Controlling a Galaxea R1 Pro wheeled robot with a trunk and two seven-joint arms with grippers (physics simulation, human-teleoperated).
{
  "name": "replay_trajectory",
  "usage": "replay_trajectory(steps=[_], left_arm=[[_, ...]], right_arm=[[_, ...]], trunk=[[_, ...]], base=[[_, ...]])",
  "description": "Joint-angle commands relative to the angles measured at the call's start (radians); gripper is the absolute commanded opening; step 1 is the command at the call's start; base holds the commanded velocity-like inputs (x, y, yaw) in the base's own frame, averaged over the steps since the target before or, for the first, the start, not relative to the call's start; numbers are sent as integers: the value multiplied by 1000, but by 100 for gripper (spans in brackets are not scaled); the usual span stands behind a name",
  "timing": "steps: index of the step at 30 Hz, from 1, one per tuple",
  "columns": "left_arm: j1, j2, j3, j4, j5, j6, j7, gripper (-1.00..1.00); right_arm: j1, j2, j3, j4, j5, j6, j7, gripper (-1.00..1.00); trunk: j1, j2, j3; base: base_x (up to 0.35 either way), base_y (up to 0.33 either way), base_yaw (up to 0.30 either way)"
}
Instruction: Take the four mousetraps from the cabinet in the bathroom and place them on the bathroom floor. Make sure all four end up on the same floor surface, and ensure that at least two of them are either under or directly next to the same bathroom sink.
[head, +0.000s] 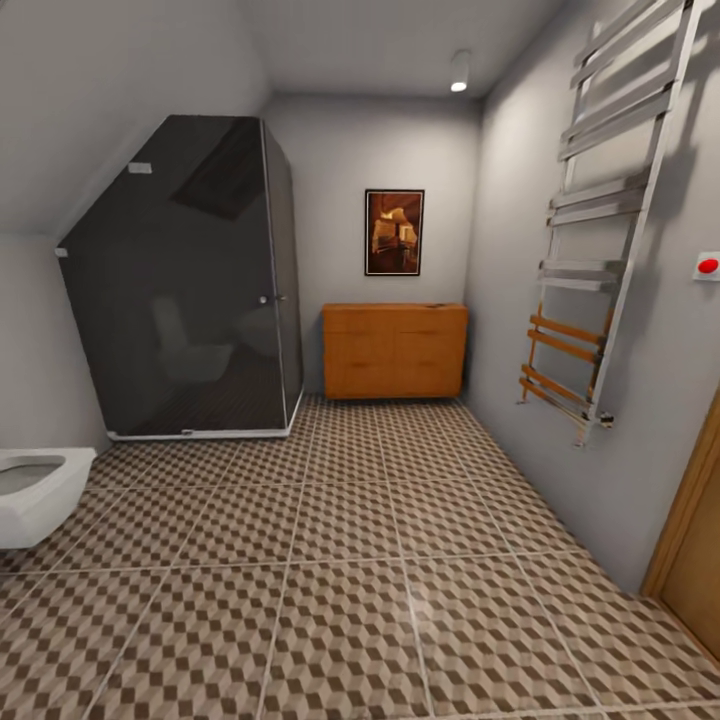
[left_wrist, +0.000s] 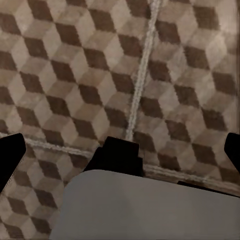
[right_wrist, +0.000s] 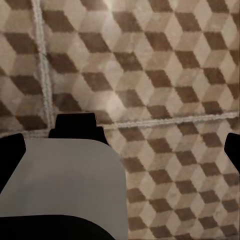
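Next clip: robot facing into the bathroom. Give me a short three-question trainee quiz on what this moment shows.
1. True or false: the cabinet stands against the far wall, under a framed picture.
2. What stands left of the cabinet? A) a washing machine B) a dark glass shower cubicle C) a bathtub
3. Fill in: both wrist cameras look down at the patterned ____.

Key:
1. True.
2. B, the shower cubicle.
3. Floor; the left gripper and right gripper have their fingertips spread wide over it, holding nothing.
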Motion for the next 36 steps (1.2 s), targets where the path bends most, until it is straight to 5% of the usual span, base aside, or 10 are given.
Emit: replay_trajectory(steps=[1, 11, 20, 36], left_arm=[[-1, 0, -1, 1, 7, -4, 2, 100], [-1, 0, -1, 1, 7, -3, 2, 100], [40, 11, 19, -9, 20, -29, 23, 100], [39, 19, 21, 1, 16, -47, 20, 100]], right_arm=[[-1, 0, -8, 3, 11, -5, -3, 100], [-1, 0, -6, 3, 12, -7, -3, 100], [50, 28, 1, -10, 5, -57, 28, 100], [64, -2, 0, 7, 10, -117, 33, 100]], trunk=[[0, 0, -1], [0, 0, -1], [0, 0, -1], [0, 0, -1]], base=[[329, 0, 1], [330, 0, 0], [0, 0, 0], [69, 0, 0]])
